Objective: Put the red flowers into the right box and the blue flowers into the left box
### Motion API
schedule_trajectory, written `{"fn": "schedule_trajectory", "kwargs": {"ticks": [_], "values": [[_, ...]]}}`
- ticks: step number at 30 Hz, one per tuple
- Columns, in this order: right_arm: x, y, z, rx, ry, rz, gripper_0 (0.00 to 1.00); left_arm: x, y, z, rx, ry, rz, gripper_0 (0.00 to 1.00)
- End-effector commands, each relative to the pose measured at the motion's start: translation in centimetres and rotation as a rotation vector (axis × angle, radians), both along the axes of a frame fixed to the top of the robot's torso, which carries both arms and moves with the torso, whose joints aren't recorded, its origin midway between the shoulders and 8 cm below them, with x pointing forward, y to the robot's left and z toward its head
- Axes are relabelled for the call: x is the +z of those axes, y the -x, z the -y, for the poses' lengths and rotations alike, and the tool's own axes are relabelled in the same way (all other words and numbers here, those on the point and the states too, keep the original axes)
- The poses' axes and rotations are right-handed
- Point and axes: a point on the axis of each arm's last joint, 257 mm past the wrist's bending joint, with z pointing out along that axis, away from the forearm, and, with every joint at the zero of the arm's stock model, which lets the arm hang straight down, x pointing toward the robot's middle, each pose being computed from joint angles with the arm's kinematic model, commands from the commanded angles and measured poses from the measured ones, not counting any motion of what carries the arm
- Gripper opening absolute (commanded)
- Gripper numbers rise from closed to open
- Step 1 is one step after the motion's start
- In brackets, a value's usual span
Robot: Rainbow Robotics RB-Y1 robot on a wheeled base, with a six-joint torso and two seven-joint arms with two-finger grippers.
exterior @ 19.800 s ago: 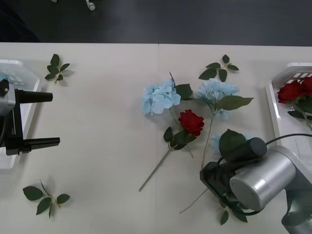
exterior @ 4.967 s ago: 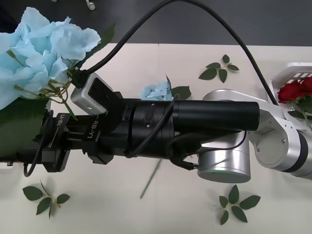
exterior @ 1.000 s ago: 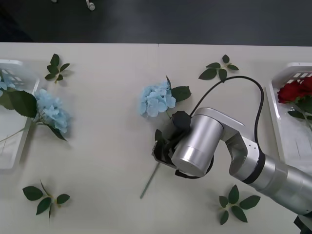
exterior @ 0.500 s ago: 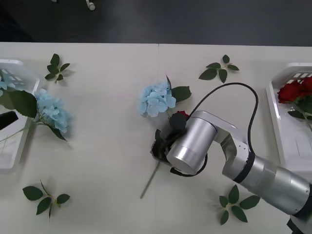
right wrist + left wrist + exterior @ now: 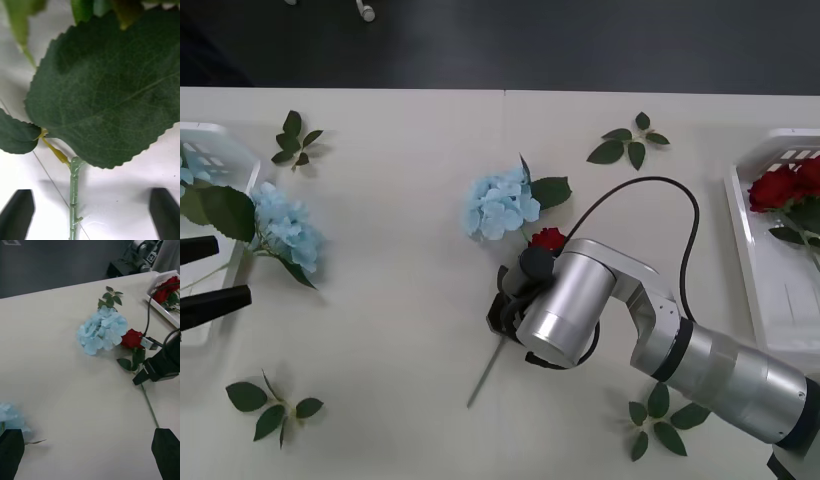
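Right gripper (image 5: 90, 210) down at table centre, fingers spread wide, straddling the stem of a red rose (image 5: 547, 239); nothing clamped, stem sits between the fingers. Rose bloom just beyond it, a blue hydrangea (image 5: 500, 208) next to that. More red roses (image 5: 780, 188) in the right box (image 5: 742, 235), well off to its right. Left gripper (image 5: 208, 275) open, empty, at the left box (image 5: 225, 135); another blue hydrangea (image 5: 285, 228) just beside it, stem over the rim.

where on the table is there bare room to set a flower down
Free: the stretch between the left blue hydrangea and the middle hydrangea, and the near edge between the two leaf sprigs. Crowded: mid-table, where the right tool straddles the rose stem.
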Motion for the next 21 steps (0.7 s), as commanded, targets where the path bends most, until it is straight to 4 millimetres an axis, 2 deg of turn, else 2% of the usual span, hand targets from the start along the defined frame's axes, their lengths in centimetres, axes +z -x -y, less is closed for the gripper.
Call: {"fn": "schedule_trajectory", "kwargs": {"ticks": [1, 2, 4, 14, 21], "values": [[-0.1, -0.1, -0.4, -0.045, -0.023, -0.013, 0.10, 1.9, 0.9, 0.8, -0.132, -0.129, 0.107, 1.00], [-0.1, -0.1, -0.4, -0.041, -0.023, -0.014, 0.04, 1.9, 1.2, 1.2, -0.161, -0.139, 0.115, 1.00], [-0.1, 0.0, -0.3, -0.040, -0.021, -0.016, 0.00, 2.0, 1.6, 1.9, -0.205, -0.150, 0.123, 1.00], [-1.0, 0.4, 0.9, -0.021, 0.010, -0.026, 0.00, 2.3, 2.9, 3.6, -0.362, -0.218, 0.131, 1.00], [-1.0, 0.4, 1.0, -0.015, 0.015, -0.025, 0.00, 2.9, 2.4, 4.4, -0.393, -0.237, 0.156, 1.00]]}}
